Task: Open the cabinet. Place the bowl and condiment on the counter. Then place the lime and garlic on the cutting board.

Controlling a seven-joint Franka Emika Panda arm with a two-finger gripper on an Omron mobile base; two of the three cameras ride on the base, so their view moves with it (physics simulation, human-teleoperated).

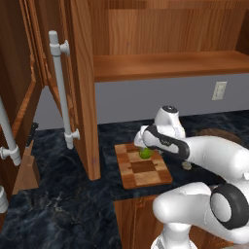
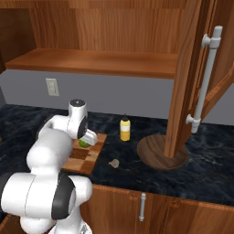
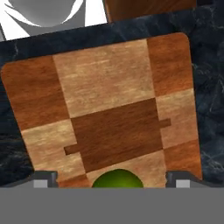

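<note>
Glossy white arm (image 1: 214,158), dark joints

Matt checkered wooden cutting board (image 3: 105,113) on glossy black marbled stone counter (image 1: 63,204).

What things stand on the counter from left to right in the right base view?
Cutting board with the lime on it → garlic → condiment → bowl.

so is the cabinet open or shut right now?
Open. The cabinet door stands swung out edge-on over the bowl, and the bare shelf inside shows in both base views.
</note>
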